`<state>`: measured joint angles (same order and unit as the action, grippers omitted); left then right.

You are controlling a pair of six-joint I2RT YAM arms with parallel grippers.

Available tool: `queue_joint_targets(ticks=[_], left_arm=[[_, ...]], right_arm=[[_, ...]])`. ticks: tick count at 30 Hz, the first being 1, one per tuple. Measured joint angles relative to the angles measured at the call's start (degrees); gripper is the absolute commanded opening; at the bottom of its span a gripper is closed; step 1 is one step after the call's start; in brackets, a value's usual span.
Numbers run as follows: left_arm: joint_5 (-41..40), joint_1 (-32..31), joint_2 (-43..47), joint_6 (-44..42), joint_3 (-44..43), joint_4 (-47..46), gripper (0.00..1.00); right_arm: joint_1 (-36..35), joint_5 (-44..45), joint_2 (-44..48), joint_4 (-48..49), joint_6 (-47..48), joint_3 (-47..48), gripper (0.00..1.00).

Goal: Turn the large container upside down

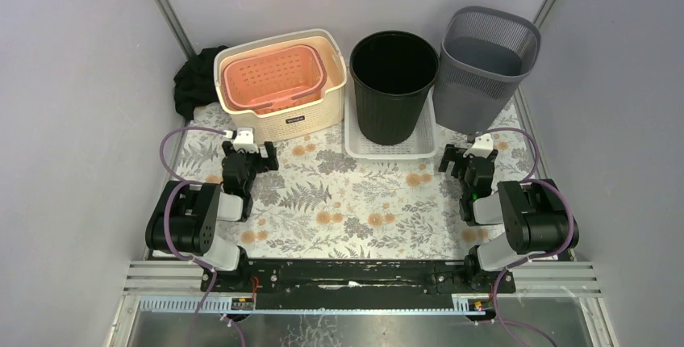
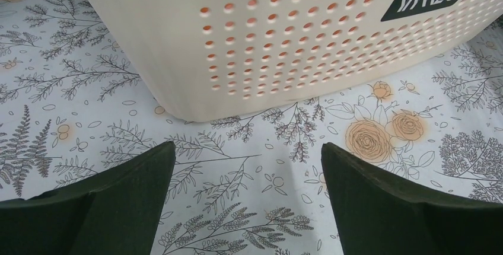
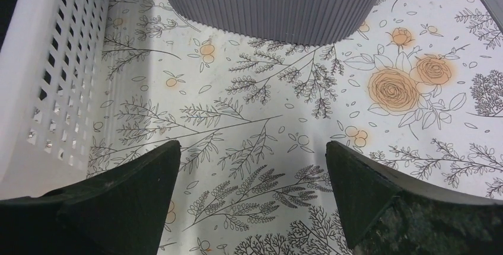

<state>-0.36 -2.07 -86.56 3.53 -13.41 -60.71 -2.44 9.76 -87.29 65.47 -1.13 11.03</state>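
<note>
The cream basket (image 1: 310, 121), likely the large container, stands upright at far left with a pink basket (image 1: 274, 81) nested inside. The left pincer (image 2: 248, 151), wide and empty, faces its near wall, apparently ready to approach. The right pincer (image 3: 252, 147) is likewise wide and empty.

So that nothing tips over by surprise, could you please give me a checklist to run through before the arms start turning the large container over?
1. Left pincer open and empty: ok.
2. Right pincer open and empty: ok.
3. Target settled among cream basket, black bin, grey bin: cannot tell.
4. Cream basket free of contents: not ok, pink basket sits inside.
5. Black bin directly on the table: not ok, it stands in the white tray.
</note>
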Motion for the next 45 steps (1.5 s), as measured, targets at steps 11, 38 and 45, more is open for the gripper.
queue_joint_targets(ticks=[11,38,45], left_arm=[[0.0,0.3,0.0,0.0,0.0,-0.7,1.00],[-4.7,-12.9,41.4,9.6,-32.3,59.1,1.00],[-4.5,-13.0,40.4,17.0,-54.7,78.7,1.00]], right_arm=[[0.1,-0.5,0.0,1.4,0.1,0.0,0.99],[0.3,-7.7,54.5,-76.7,-16.1,37.5,0.99],[0.3,-12.6,54.7,-94.8,-21.7,52.7,1.00]])
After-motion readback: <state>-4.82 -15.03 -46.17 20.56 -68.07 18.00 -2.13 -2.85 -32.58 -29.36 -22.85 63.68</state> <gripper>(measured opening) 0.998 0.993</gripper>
